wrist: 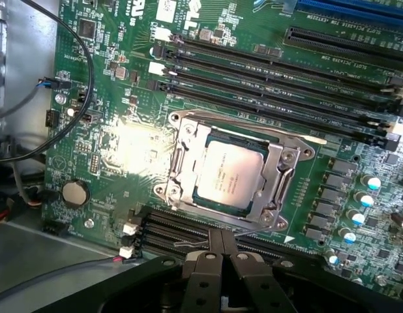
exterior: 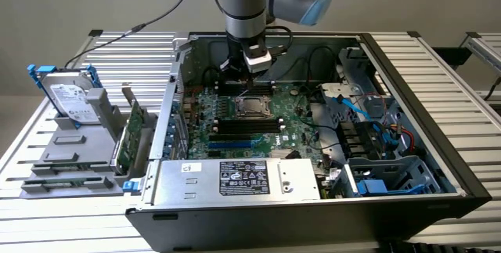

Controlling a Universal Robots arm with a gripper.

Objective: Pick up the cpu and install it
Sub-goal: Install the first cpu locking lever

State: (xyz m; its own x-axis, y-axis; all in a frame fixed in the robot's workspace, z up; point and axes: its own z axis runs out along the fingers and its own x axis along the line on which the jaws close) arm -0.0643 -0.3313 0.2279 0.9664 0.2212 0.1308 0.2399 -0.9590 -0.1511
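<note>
Here, my jaws are pressed shut, their black tips touching each other and gripping nothing. Just beyond the tips, apart from them, the cpu [wrist: 229, 175] lies flat in its socket. It is a small square chip with a smooth, matte silver-grey top, ringed by a shiny stamped metal frame [wrist: 282, 171]. Around it spreads the green motherboard [wrist: 117, 147], dotted with tiny components. Long black memory slots [wrist: 273, 62] run in parallel ridges on the chip's far side, with more of them directly beneath my jaws. The dark metal computer case [exterior: 313, 229] surrounds me.
</note>
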